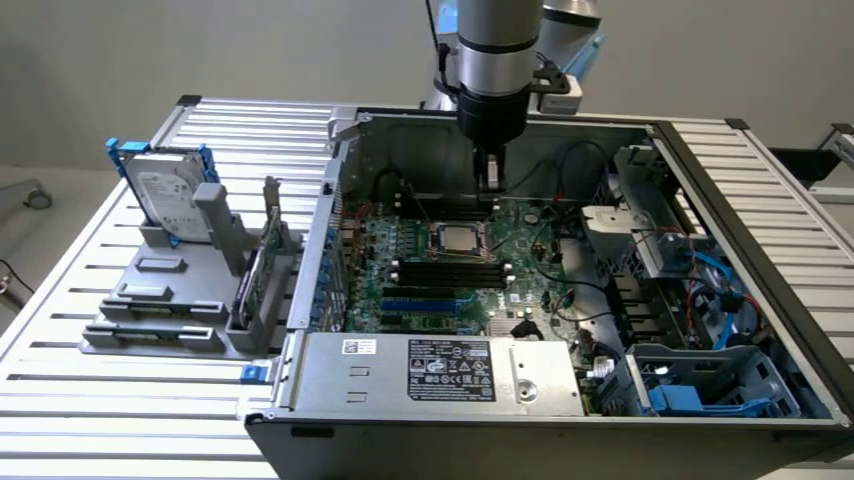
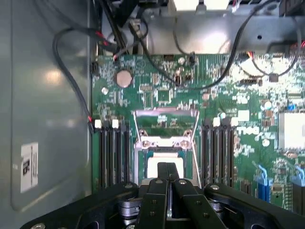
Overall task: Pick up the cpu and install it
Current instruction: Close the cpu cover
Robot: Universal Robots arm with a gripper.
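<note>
The cpu (image 1: 459, 238) is a small pale silvery square lying flat in the dark metal-framed socket (image 1: 461, 252) on the green motherboard inside the open computer case. In the wrist view the cpu (image 2: 153, 169) sits in the socket with the socket's metal frame (image 2: 164, 128) hinged up beyond it. My gripper (image 1: 491, 183) hangs inside the case, above the board and just behind the socket. Its black fingers (image 2: 159, 191) are pressed together, and the gripper (image 2: 167, 167) is shut with nothing visible between them. The fingers hide part of the cpu.
Black memory slots (image 2: 114, 152) flank the socket on both sides. Cables (image 2: 71, 71) run along the case wall. A silver power supply (image 1: 441, 370) fills the case front. A hard drive with a blue frame (image 1: 171, 190) stands in a grey holder at the exterior view's left.
</note>
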